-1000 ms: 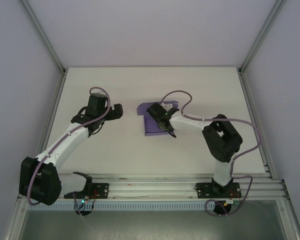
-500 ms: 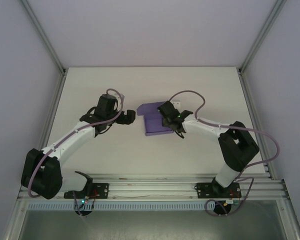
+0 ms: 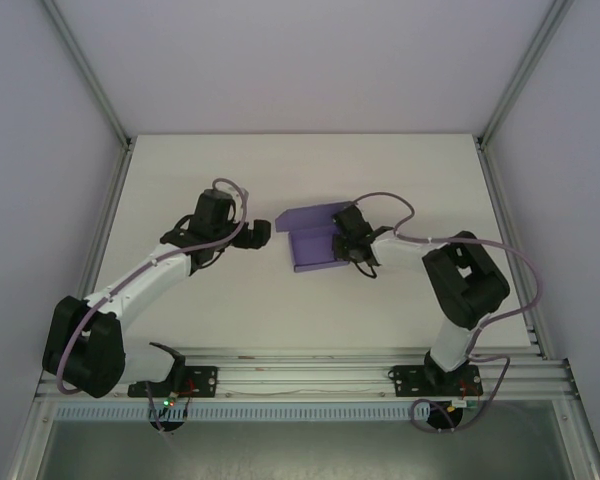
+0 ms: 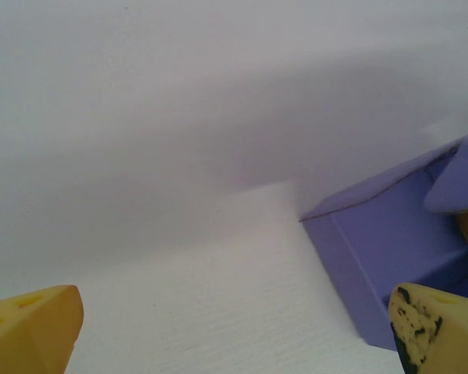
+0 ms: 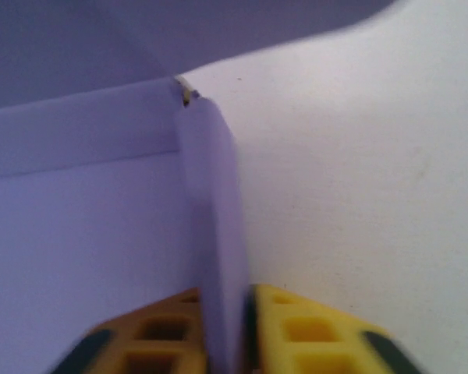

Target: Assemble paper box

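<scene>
With our right pincer (image 5: 226, 331) clamped on the paper box (image 3: 310, 250) at its 3 o'clock flap, we should fold gently while our wide-apart left pincer (image 3: 260, 236) hovers clear of the box at 9 o'clock.

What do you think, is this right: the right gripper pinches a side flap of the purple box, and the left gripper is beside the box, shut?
Not quite. The left gripper is open, not shut: the left wrist view shows its yellow fingers set wide apart beside the paper box. The right gripper does pinch a side flap.
</scene>
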You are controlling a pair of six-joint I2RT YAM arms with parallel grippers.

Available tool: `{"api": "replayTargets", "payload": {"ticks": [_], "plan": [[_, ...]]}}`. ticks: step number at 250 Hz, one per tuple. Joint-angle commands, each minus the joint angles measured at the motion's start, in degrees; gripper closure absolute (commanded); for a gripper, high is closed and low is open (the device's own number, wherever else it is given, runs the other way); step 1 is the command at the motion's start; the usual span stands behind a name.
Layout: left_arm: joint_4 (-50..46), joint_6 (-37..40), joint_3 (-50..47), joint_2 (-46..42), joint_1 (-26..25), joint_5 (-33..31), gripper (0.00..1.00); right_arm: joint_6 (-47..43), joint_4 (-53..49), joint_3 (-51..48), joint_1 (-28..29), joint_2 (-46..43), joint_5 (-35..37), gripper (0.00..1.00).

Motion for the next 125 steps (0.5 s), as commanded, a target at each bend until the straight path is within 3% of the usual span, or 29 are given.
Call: {"api": "replayTargets", "payload": {"ticks": [1,30,55,85,125], "plan": [[1.2,-0.9,-0.9,-1.5,0.1,-3.5,0.00,-0.7,0.8,0.6,-0.4,0.1,0.3,0.96],[2.2,-5.1,-2.6,-2.6,1.8,-6.6,0.00,-1.7,3.7,-0.9,-0.4,-2.5,-0.9,1.00],[4.0,-9.3,-4.5,-3.1,6.2,-4.5,0.00,-3.3,7.4,-2.2,-0.4,-7.1,-3.5,1.00],[9.2,-9.6,-5.9,-2.5,8.1,4.7,0.00,-4.9,15.6,-5.3,-0.4,-15.0,-11.3,1.00],[25.5,-11.0,-8.8,-1.0,8.1,24.2,0.00,-6.0,26.6,-8.7,0.3,-23.4,-22.9,1.00]]}}
